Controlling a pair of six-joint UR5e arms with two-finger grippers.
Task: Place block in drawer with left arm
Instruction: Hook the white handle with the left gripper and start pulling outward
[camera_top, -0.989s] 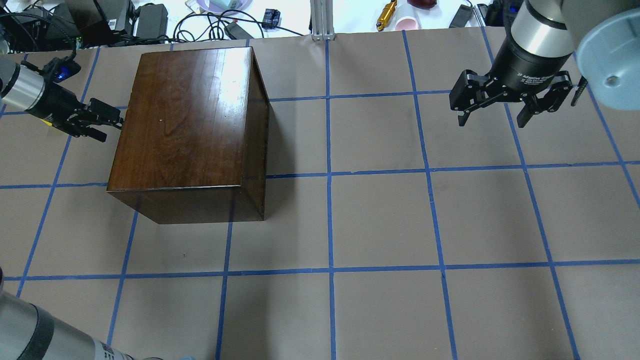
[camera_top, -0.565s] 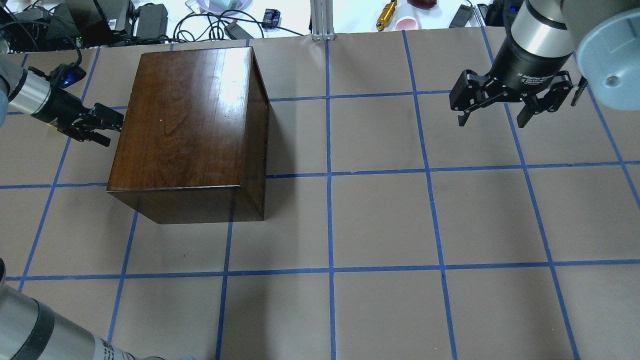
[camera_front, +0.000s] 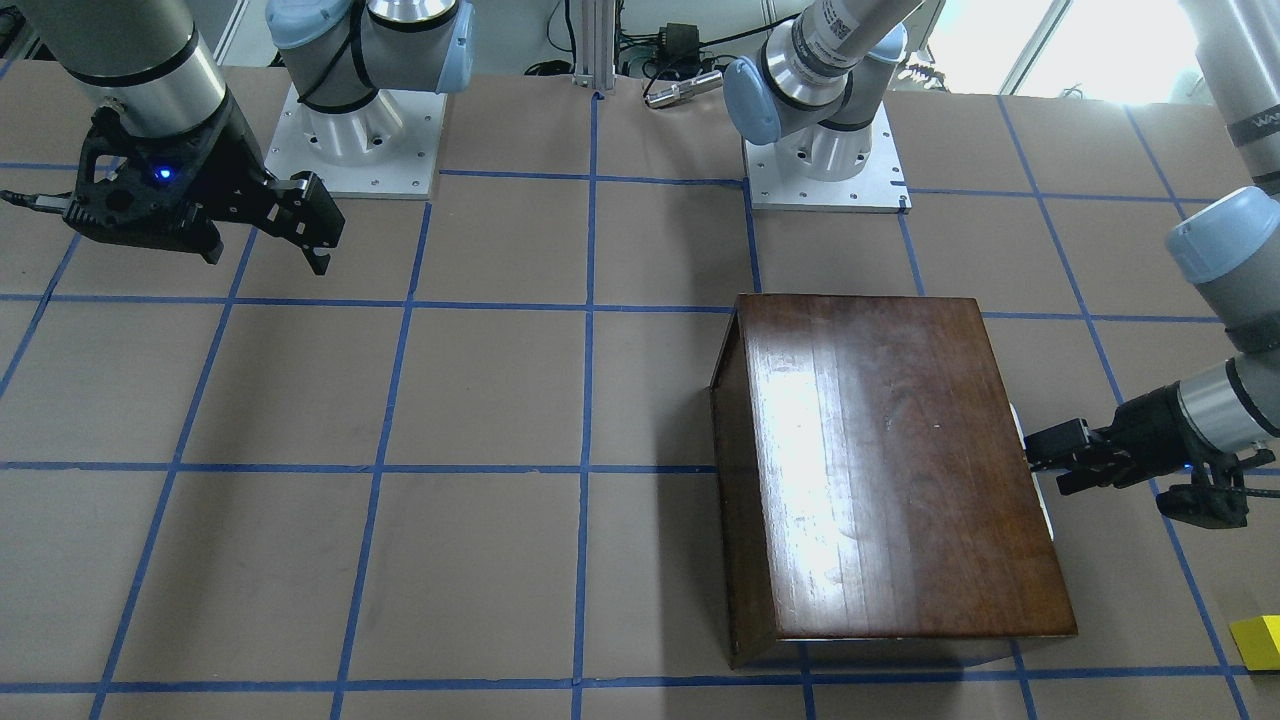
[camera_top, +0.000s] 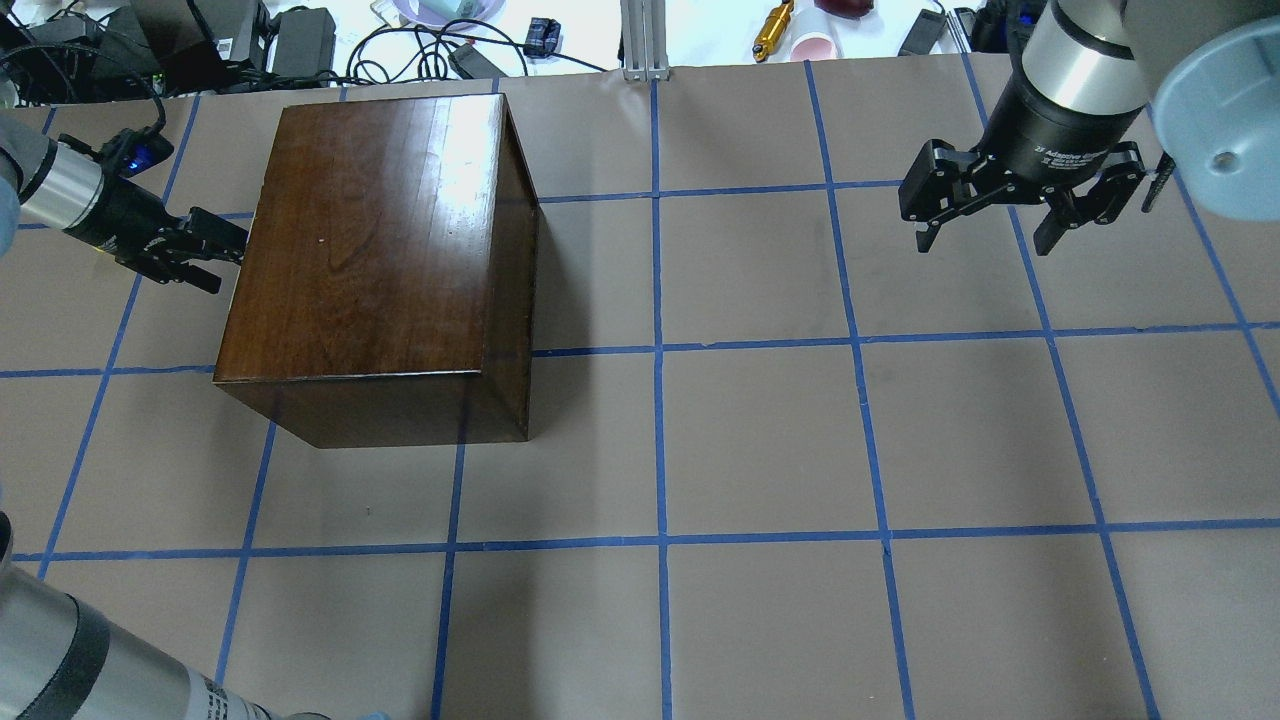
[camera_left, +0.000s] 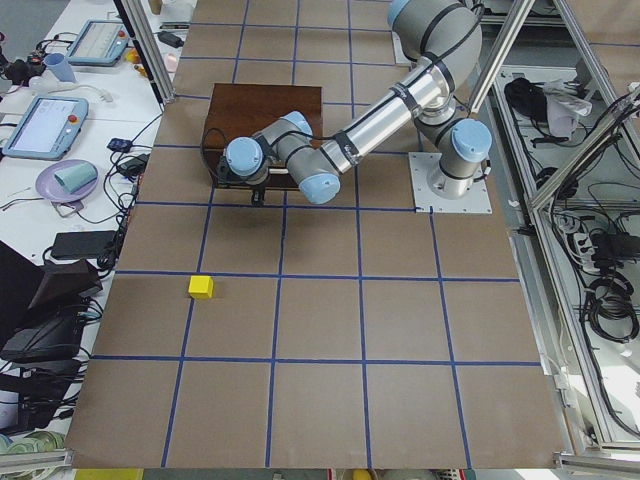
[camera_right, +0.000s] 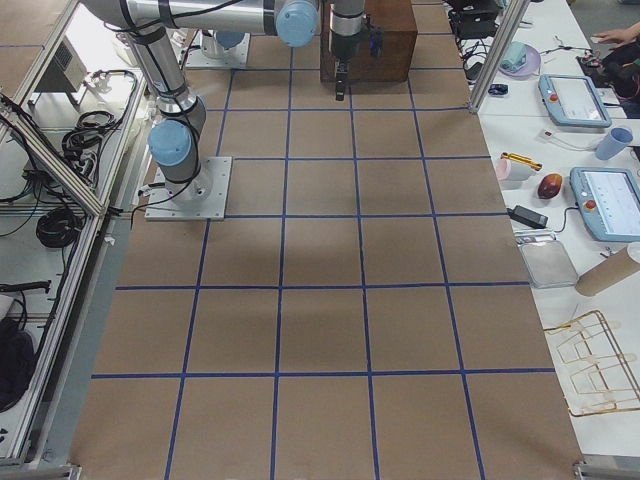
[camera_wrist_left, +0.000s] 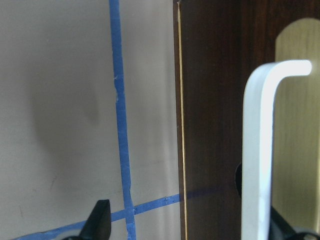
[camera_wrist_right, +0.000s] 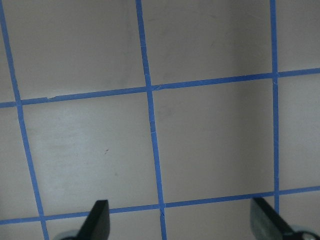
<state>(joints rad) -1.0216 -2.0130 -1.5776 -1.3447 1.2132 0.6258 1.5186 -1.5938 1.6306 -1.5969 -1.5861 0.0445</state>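
The left gripper (camera_top: 222, 258), carried low and pointing steeply down by the left arm (camera_left: 380, 125), is shown at the side of the dark wooden box (camera_top: 370, 230) that faces the robot's left. Its jaws are spread and grasp nothing. In the left wrist view one fingertip (camera_wrist_left: 100, 220) lies on the table side of the pale metal pull (camera_wrist_left: 257, 150); the other is mostly hidden past it, so the pull appears to be straddled, presumably to draw the drawer (camera_wrist_left: 215, 125) out before anything is put in. The drawer is closed, its dark front panel flush with the box. It is judged to slide out toward the robot's left, while the long axis of the pull runs along the panel, across the line between the fingers. The block (camera_left: 201, 287) rests flat on the table (camera_top: 760, 440), well apart from the box and out beyond the drawer front. As a cube it has no long axis, and it is held by neither gripper. The right gripper (camera_top: 985, 240) hangs spread and empty over bare table, well away from the work.
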